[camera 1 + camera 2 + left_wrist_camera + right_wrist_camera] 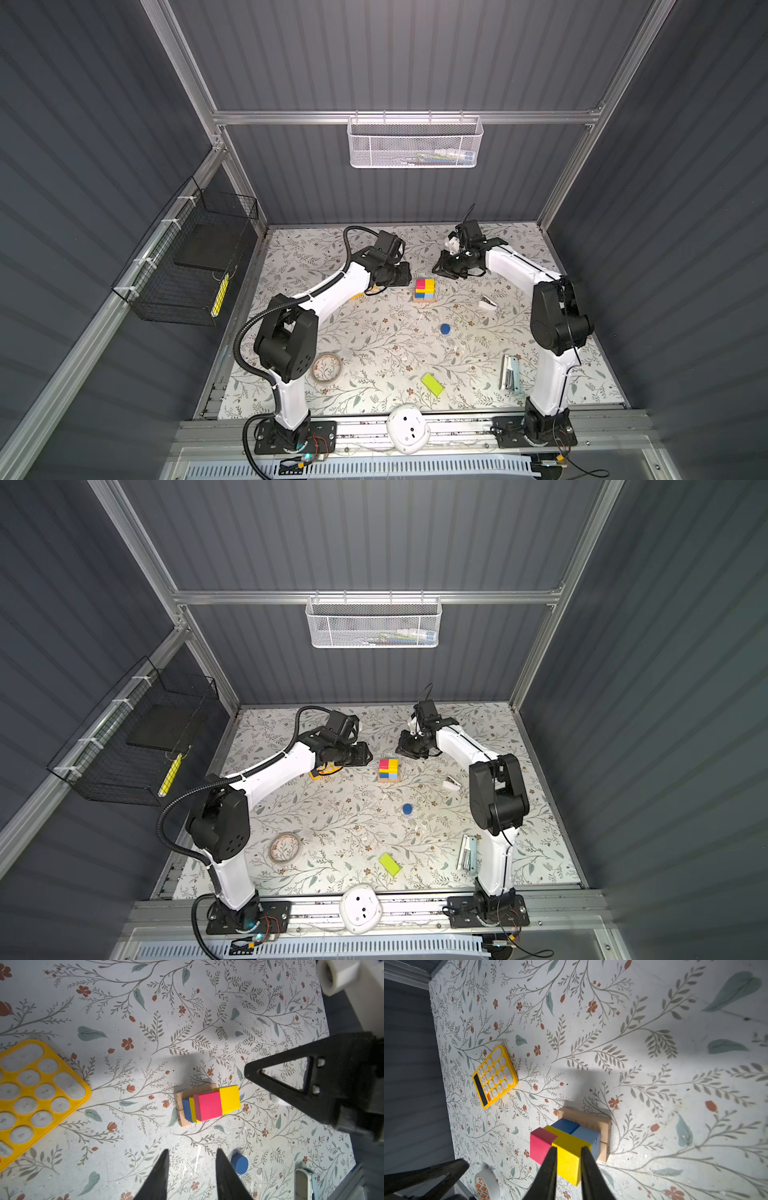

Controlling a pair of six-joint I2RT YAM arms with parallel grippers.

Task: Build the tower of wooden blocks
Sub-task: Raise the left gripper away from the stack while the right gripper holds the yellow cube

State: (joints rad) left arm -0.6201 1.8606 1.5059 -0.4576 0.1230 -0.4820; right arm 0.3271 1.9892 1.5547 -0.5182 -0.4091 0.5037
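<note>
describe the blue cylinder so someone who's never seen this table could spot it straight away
On the floral table, find the colourful block tower standing near the middle. Nearer the camera in a top view and slightly right of it, alone on the pattern, sits the blue cylinder. It is the only round block, short and dark blue, unlike the flat lime bar closer still.

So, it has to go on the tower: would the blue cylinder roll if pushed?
The blue cylinder seems to stand on a flat end, so a push would likely slide it. It looks squat, so it is hardly apt to tip; on its side it could roll.
</note>
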